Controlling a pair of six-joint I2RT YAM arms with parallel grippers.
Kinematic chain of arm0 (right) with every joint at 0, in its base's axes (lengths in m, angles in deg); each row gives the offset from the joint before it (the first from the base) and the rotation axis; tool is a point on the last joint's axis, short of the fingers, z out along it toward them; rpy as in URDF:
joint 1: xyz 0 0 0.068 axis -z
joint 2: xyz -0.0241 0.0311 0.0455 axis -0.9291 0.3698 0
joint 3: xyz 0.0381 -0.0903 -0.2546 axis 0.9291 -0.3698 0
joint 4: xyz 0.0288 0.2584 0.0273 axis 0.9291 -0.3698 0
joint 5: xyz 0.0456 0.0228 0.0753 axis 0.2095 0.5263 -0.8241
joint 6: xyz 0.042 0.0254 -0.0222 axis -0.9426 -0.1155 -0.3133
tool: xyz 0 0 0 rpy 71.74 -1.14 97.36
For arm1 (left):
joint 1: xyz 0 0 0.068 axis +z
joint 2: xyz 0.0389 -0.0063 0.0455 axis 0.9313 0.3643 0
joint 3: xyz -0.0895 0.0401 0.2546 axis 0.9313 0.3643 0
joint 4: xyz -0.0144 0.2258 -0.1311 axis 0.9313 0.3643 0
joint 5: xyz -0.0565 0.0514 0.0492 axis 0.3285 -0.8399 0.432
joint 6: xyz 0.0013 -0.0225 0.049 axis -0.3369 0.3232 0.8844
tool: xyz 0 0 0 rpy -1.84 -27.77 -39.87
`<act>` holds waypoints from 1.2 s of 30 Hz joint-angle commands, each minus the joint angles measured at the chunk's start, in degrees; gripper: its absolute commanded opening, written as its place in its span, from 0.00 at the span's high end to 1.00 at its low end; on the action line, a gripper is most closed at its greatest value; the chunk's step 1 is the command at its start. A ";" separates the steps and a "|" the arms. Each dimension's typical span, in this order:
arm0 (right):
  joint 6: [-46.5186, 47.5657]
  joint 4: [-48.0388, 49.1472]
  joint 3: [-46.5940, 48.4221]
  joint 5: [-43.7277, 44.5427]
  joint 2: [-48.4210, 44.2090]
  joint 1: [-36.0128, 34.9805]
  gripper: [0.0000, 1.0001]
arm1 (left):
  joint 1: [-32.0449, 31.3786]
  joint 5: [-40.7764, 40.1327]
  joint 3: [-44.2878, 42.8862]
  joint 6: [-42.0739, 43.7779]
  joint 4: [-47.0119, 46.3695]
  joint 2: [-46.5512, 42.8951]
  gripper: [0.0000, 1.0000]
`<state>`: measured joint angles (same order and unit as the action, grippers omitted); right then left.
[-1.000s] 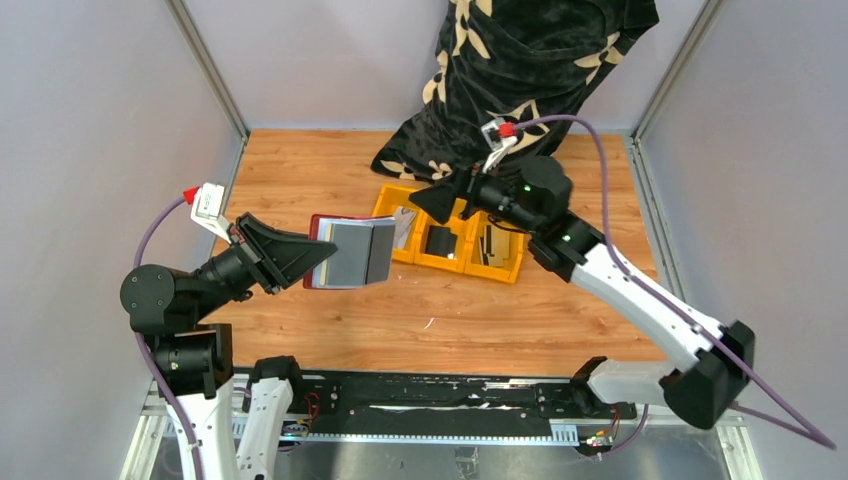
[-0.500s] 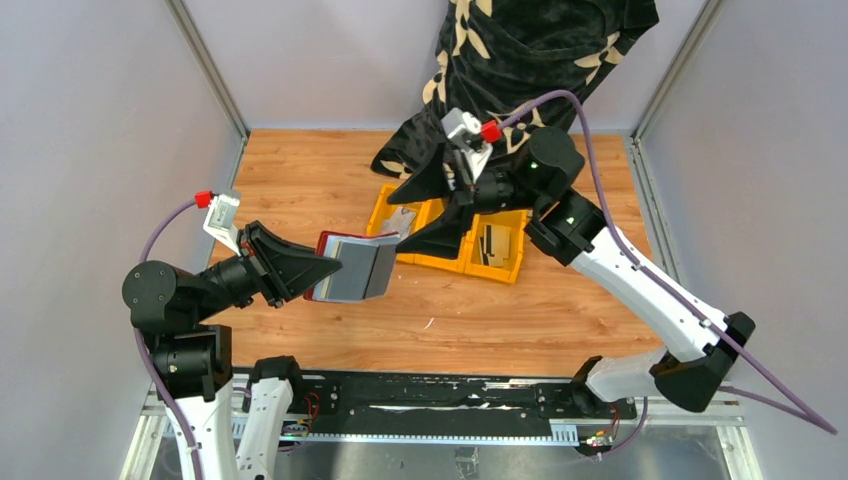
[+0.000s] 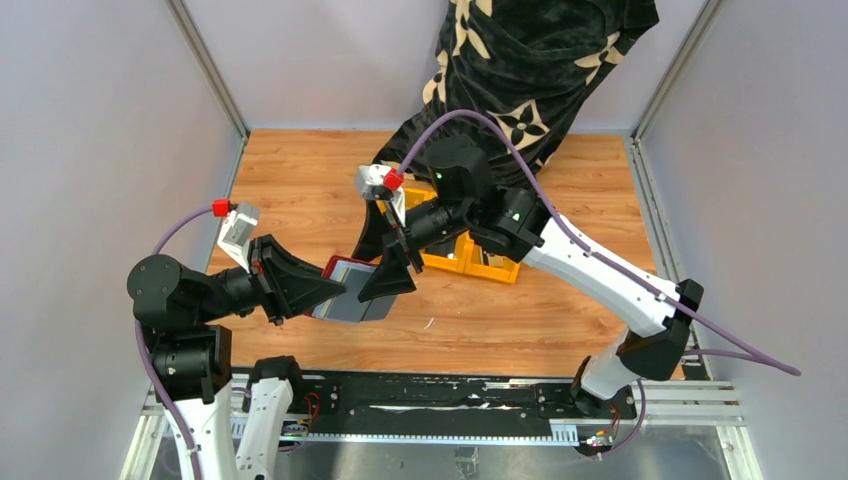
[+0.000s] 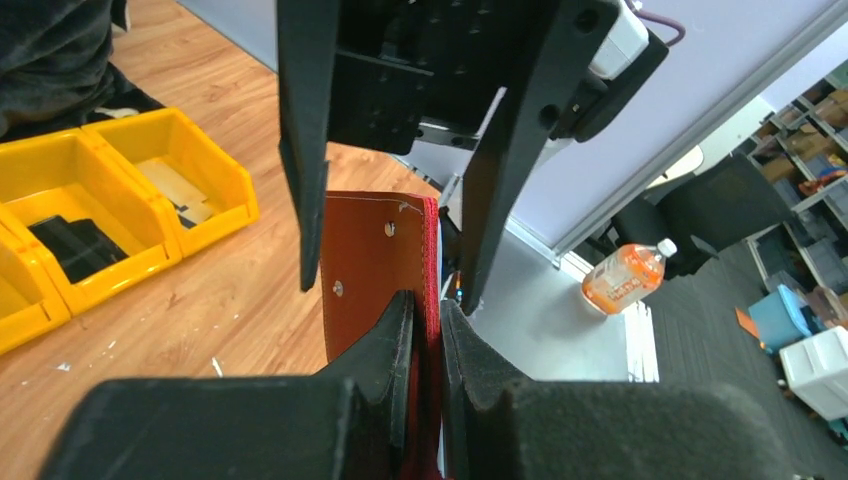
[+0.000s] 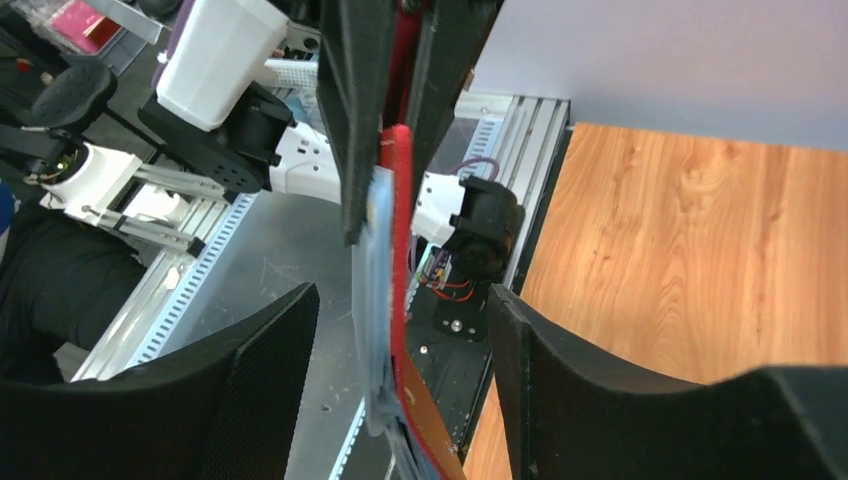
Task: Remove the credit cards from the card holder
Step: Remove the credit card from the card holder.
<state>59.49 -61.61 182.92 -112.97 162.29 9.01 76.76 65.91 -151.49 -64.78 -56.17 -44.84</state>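
My left gripper (image 3: 325, 290) is shut on one edge of the dark red card holder (image 3: 338, 264) and holds it above the table, silvery-grey inside facing up. In the left wrist view the jaws (image 4: 425, 320) pinch the card holder (image 4: 370, 250). My right gripper (image 3: 385, 262) is open, with one finger on each side of the card holder's far edge. In the right wrist view the card holder (image 5: 400, 200) stands edge-on between the open fingers (image 5: 270, 380). Silvery-grey cards (image 5: 372, 290) lie against its inner face. The fingers do not touch them.
A yellow three-compartment bin (image 3: 485, 265) sits behind the right gripper; it also shows in the left wrist view (image 4: 205, 165) with flat dark and pale pieces inside. A black patterned cloth (image 3: 520, 60) hangs at the back. Wooden tabletop (image 3: 300, 170) lies beneath the grippers.
My right arm has swung from over the yellow bin, left and nearer, so its open fingers now straddle the card holder. My left gripper has lowered the card holder slightly.
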 commanded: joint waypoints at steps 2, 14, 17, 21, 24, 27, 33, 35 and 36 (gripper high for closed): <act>2.75 -6.53 3.91 -0.77 2.16 -1.39 0.52 | -0.03 2.69 -1.69 1.62 0.67 -0.18 1.00; -24.08 30.56 -15.81 7.55 -9.24 4.37 1.00 | -0.03 -6.71 -2.53 5.49 5.46 -1.51 0.35; -33.61 48.60 -25.49 13.10 -14.17 4.79 1.00 | -0.03 -7.05 -1.73 3.96 5.36 -1.71 0.33; -43.30 61.72 -33.99 18.93 -15.82 4.22 1.00 | -0.03 -7.87 -0.19 1.13 3.24 -2.39 0.37; -46.93 68.13 -37.46 23.11 -15.28 2.56 1.00 | -0.03 -8.11 2.79 -7.69 -5.71 -3.49 0.46; -47.14 71.00 -39.50 27.38 -14.83 0.30 1.00 | -0.03 -8.82 3.83 -11.18 -9.60 -4.12 0.57; -47.44 73.95 -40.79 29.03 -13.62 -2.06 1.00 | -0.03 -9.09 3.29 -10.15 -8.15 -3.37 0.70; -47.67 74.71 -41.23 29.11 -13.31 -2.57 1.00 | -0.03 -9.45 3.41 -8.77 -6.91 -3.39 0.74; -47.74 75.21 -41.43 29.13 -13.16 -2.85 1.00 | -0.03 -9.64 3.57 -8.52 -6.74 -3.43 0.76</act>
<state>13.18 6.34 142.24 -86.46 148.98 7.55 76.80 56.68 -147.99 -73.31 -63.01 -48.18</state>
